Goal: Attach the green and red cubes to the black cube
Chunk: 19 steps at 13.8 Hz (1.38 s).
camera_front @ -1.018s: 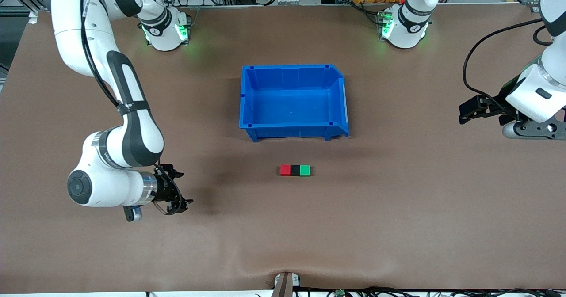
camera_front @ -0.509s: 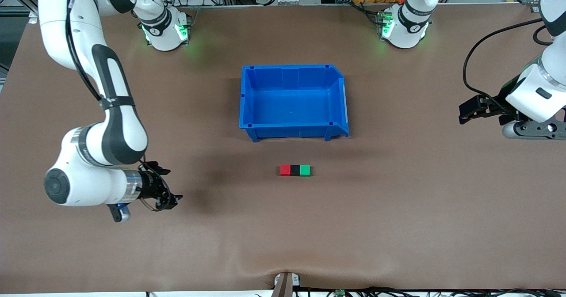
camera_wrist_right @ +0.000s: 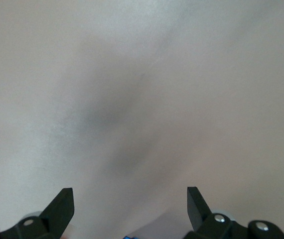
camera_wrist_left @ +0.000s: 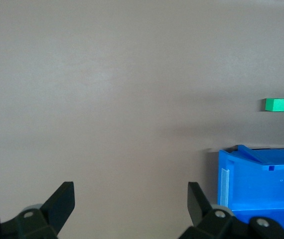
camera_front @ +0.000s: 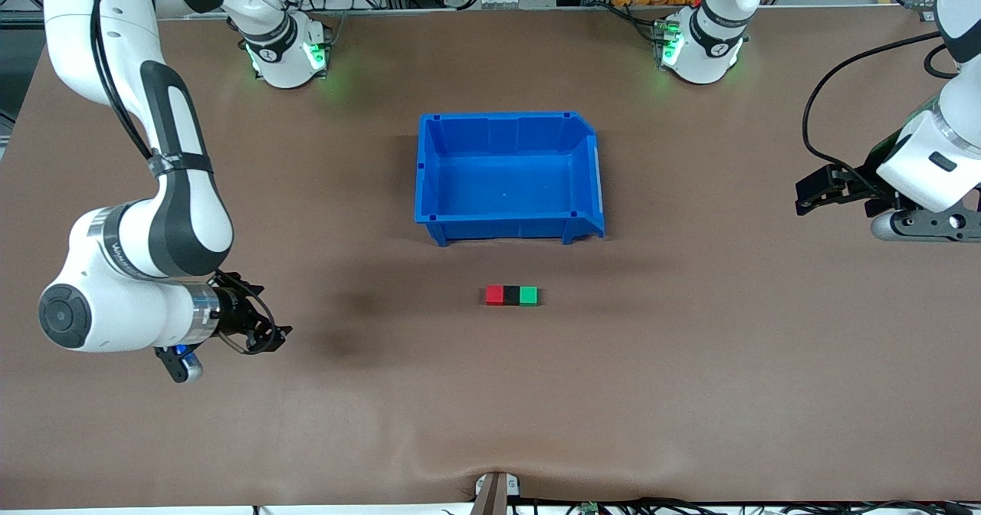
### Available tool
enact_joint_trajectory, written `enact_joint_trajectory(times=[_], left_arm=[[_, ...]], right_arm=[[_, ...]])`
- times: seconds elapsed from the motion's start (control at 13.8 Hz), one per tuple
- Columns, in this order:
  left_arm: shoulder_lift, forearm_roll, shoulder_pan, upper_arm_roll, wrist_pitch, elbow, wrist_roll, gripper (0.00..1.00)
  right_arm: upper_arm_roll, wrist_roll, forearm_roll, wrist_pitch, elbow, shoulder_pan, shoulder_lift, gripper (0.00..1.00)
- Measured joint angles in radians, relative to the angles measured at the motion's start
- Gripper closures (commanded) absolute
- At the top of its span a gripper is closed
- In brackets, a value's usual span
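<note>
Three cubes are sitting joined in a row, with both arms standing clear of them.

The red cube [camera_front: 494, 294], black cube [camera_front: 511, 294] and green cube [camera_front: 528, 294] (one of each, three in all) are lying touching in one line mid-table, black in the middle, just nearer the front camera than the single blue bin [camera_front: 509, 225]; judging by this, the attaching looks done. The right gripper [camera_front: 264, 333] is hanging over bare table toward the right arm's end, fingers spread and holding nothing, probably so the row is not knocked. The left gripper [camera_front: 814, 191] is waiting over bare table at the left arm's end, its fingers [camera_wrist_left: 62, 200] likewise parted and empty. The bin is holding nothing, seemingly unneeded for this job.
</note>
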<state>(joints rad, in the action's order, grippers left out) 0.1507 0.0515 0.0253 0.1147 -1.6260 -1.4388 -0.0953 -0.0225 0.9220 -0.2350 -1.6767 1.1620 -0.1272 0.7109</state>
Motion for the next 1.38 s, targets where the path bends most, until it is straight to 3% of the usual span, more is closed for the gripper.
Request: enact_joint_trajectory(times=[1.38], left_arm=[[0.000,0.000,0.000,0.000,0.000,0.000,0.000,0.00]], right_arm=[[-0.001,-0.330,0.028,0.143,0.002,0.106,-0.120,0.00]])
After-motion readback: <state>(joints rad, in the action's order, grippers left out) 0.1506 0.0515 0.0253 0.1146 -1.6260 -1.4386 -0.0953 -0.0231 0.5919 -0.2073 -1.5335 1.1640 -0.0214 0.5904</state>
